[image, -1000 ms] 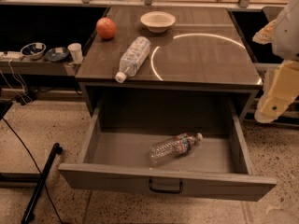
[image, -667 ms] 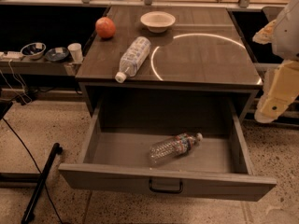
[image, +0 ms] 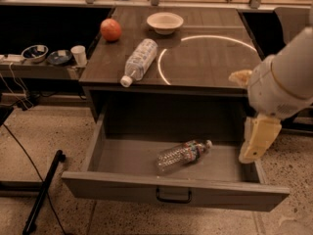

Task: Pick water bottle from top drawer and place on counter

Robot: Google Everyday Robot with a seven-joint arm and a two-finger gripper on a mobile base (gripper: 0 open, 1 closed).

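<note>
The water bottle (image: pixel 183 155) is a small clear ribbed bottle with a dark label band and a white cap. It lies on its side in the open top drawer (image: pixel 176 192), right of centre, cap pointing right. The drawer's black handle (image: pixel 173 196) is at its front centre. The counter (image: pixel 205 65) is a dark wood top with a bright circular ring (image: pixel 208 40). My gripper (image: pixel 257 140) hangs from the white arm (image: pixel 286 84) at the right, over the drawer's right edge, apart from the bottle.
On the counter lie a larger bottle with a white patterned label (image: pixel 139 60), a red apple (image: pixel 111 29) and a white bowl (image: pixel 165 22). A low side shelf (image: pixel 34 70) at the left holds bowls and a cup (image: pixel 78 55). A black pole (image: pixel 44 192) lies on the floor.
My arm and gripper have moved left and down, from beside the counter's right edge to over the drawer's right side. The bottle has not moved.
</note>
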